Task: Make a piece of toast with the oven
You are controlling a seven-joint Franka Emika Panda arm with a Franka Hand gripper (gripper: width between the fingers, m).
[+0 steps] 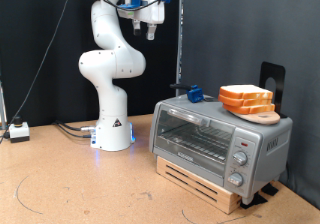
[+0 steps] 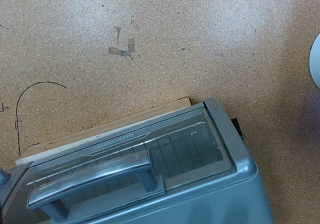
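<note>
While the white arm's two-finger gripper [image 1: 150, 29] hangs high near the exterior view's top, well apart from everything, nothing sits between its fingers; the jaws are spread wide. The boxy silver-grey toaster oven [image 1: 220, 139] has its glass door closed, and bread slices [image 1: 246, 99] with orange-tan crust lie stacked on its roof. In the wrist view, the oven [image 2: 150, 174] shows from above with its grey bar handle [image 2: 95, 179]; the gripper is not visible.

The oven [image 2: 150, 179] fills the lower part of the frame, seen from above: silver-grey body, glass door shut, grey bar handle [image 2: 95, 179] lying across it. It sits on a speckled cork-coloured table [image 2: 180, 44] (marked with a thin dark curved line and small scuffs).
</note>
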